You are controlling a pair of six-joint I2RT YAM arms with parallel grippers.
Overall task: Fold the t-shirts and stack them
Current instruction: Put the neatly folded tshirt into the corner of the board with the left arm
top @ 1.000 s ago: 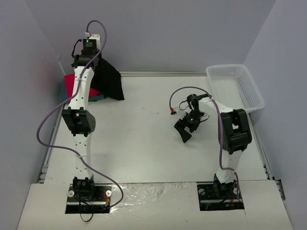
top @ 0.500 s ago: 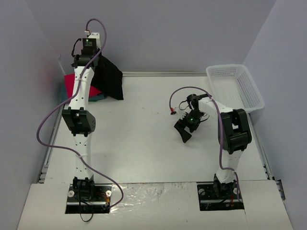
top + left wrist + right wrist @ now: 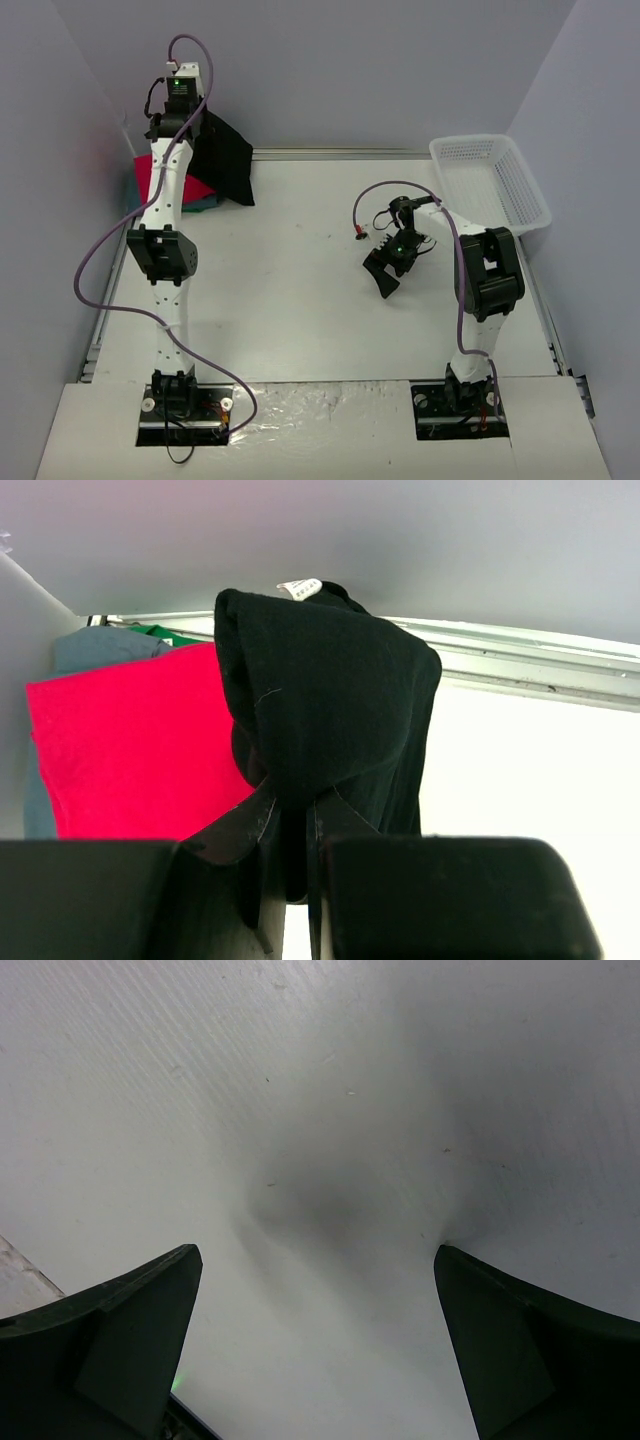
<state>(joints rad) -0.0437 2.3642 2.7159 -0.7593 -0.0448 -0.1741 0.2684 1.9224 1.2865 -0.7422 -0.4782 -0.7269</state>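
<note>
The black t-shirt (image 3: pixel 330 700) hangs bunched from my left gripper (image 3: pixel 290 810), which is shut on a fold of it. A white label shows at the shirt's top. In the top view this gripper (image 3: pixel 192 128) is raised at the far left corner, with the black t-shirt (image 3: pixel 228 160) draping down to the table. Beneath and left of it lies the flat red-pink t-shirt (image 3: pixel 130 740) on top of a teal-blue one (image 3: pixel 95 650). My right gripper (image 3: pixel 385 270) hovers low over bare table at right of centre, open and holding nothing (image 3: pixel 315 1255).
A white mesh basket (image 3: pixel 495 185) sits at the far right corner. A bit of green cloth (image 3: pixel 160 633) peeks out behind the red-pink shirt. Grey walls close in the left, back and right sides. A metal rail (image 3: pixel 330 153) runs along the table's far edge.
My left gripper has risen a little and drawn back, lifting the black t-shirt with it. The right arm has not moved.
</note>
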